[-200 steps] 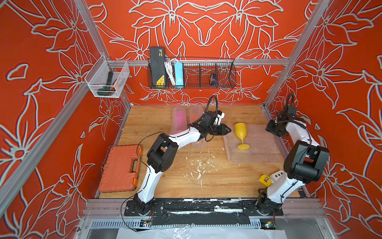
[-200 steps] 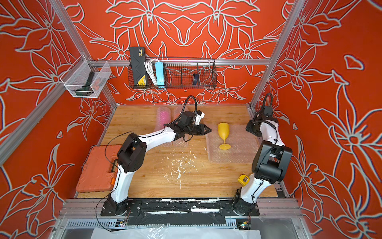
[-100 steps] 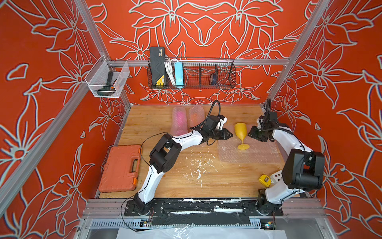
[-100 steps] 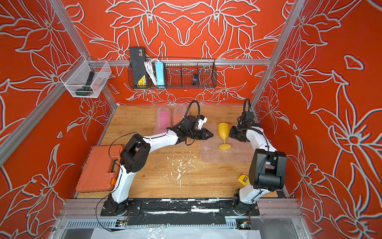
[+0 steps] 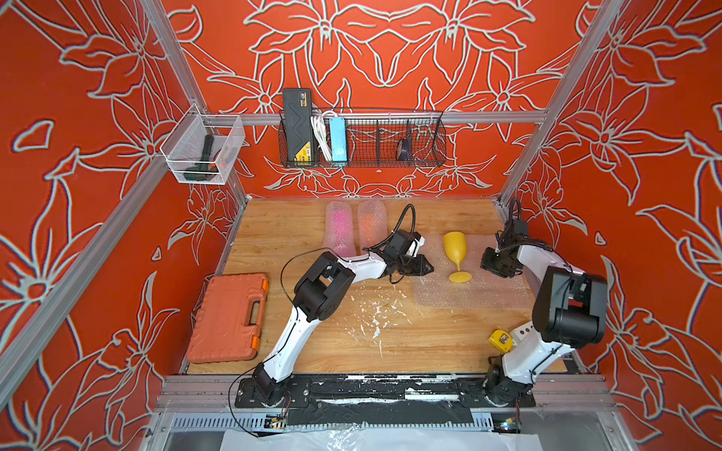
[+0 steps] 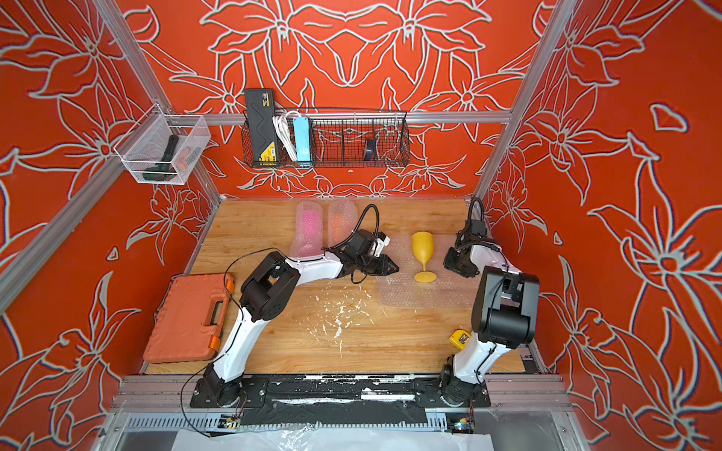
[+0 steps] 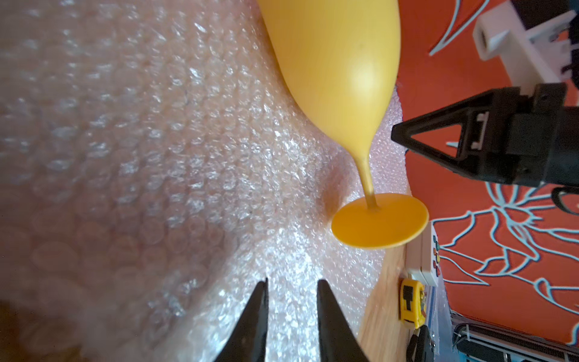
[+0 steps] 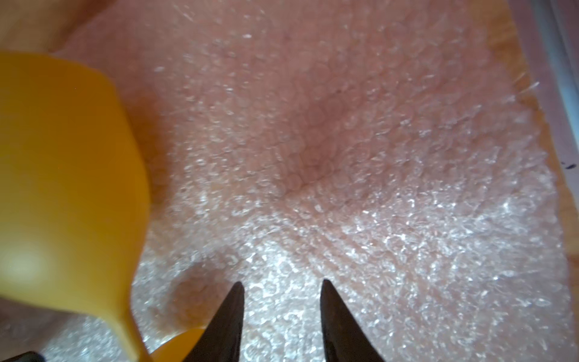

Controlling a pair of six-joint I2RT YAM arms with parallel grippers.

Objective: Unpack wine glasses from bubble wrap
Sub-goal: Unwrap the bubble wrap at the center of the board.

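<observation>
On a pale wooden tabletop (image 5: 312, 351) closed in by orange-red walls (image 5: 390, 47) drawn over with white flower outlines, aluminium rails (image 5: 488, 117) frame the corners. Scattered across the boards near the middle are white flecks (image 5: 375, 320). An orange tool case (image 5: 226, 316) lies shut at the left edge, and a yellow tape measure (image 5: 501, 340) sits near the right arm's base. On the back wall hangs a wire basket (image 5: 426, 136) with a black box (image 5: 297, 125), a white cable (image 5: 320, 136) and a blue block (image 5: 338, 140) at one end; a clear bin (image 5: 230, 140) is fixed to the left rail.

The yellow goblet (image 5: 455, 250) lies unwrapped on its side, on a flat sheet of bubble wrap (image 5: 469, 296) spread over the right half of the table. It lies between the two tools — the left gripper (image 5: 424, 267) low at the sheet's left edge, the right gripper (image 5: 494, 267) just beside the bowl on the other side. Neither one touches it. Seen from the left wrist, the left gripper (image 7: 291, 283) has its jaws a little apart over the wrap with nothing between them; from the right wrist, the right gripper (image 8: 282, 283) is likewise parted and empty, the goblet's bowl off to one side of its tips. Toward the back wall lie the pink roll (image 5: 339, 228) and the orange roll (image 5: 371, 222) side by side — each goblet a blur of colour inside its tube.
</observation>
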